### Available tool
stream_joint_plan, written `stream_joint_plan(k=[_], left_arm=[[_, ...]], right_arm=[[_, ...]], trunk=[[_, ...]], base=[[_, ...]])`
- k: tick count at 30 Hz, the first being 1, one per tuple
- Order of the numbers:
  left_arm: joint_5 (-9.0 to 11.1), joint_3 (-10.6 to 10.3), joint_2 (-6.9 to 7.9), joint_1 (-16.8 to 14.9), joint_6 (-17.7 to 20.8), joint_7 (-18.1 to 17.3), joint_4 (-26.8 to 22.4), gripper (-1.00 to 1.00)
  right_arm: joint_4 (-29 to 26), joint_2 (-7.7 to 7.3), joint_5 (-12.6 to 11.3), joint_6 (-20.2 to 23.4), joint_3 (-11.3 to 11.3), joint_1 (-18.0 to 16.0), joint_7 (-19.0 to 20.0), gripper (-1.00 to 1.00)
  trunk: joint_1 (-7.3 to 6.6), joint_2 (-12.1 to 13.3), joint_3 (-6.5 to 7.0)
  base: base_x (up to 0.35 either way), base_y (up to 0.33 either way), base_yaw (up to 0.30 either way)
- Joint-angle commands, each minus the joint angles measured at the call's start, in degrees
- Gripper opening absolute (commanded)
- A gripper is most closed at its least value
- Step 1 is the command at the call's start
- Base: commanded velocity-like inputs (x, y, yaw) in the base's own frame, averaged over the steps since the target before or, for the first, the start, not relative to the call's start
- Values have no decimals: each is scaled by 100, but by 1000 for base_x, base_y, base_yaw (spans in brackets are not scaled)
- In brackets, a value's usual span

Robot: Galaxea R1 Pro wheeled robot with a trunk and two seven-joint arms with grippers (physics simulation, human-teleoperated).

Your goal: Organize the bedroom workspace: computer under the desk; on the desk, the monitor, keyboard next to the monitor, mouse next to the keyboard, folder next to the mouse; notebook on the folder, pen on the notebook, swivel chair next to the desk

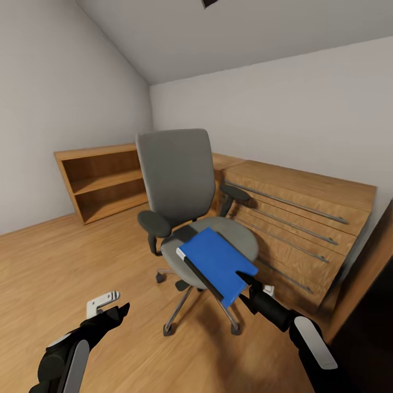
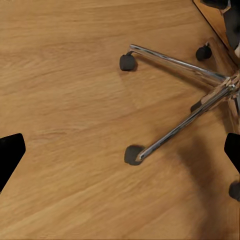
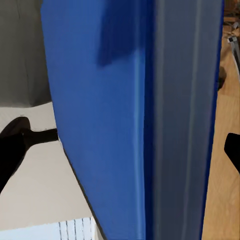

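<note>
Folder (image 1: pixel 218 263), its near edge between the right gripper's open fingers, lies on the chair (image 1: pixel 180 180) seat; left gripper (image 1: pixel 112 310) hangs apart. Next, seemingly: carry it to the desk.

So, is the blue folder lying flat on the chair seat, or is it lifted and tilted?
Lying on the chair seat, not lifted. The folder rests on the chair seat, its near edge between the right gripper's open fingers.
</note>
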Motion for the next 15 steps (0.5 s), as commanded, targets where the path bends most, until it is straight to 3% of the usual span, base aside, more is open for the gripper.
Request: stream_joint_plan(k=[1,14,15], left_arm=[[61,6,-4,-4,28,43,-7,100],[61,7,-4,-4,55,43,-6,100],[61,7,-4,-4,55,43,-6,100]], right_arm=[[1,1,5,29,-12,-3,16,100],[0,1,1,33,-11,-3,16,100],[0,1,-1,34,-9,-3,16,-100]], trunk=[[1,-2,-6],[1,-2,-6],[1,-2,-6]], base=[[149,0,0],[34,0,0],[3,0,0]])
